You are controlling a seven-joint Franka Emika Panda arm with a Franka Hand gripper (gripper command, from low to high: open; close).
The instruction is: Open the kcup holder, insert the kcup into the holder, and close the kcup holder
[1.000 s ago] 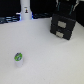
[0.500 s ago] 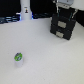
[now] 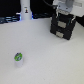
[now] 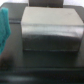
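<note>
The kcup point(image 3: 18, 58), a small white pod with a green and blue lid, stands alone on the white table toward the exterior view's left. The black boxy kcup holder point(image 3: 62, 27) sits at the back right with its tray pushed in. My gripper point(image 3: 65, 12) hovers at the holder's front, by its upper handle. The blurred wrist view is filled by the holder's dark front and its big silver handle, with one teal fingertip point(image 4: 4, 25) at the picture's edge. The other finger is out of frame and nothing is held.
A tall white bottle-shaped object point(image 3: 25, 11) stands at the back left, beside a dark strip along the table's far edge. The white table point(image 3: 50, 62) stretches between the kcup and the holder.
</note>
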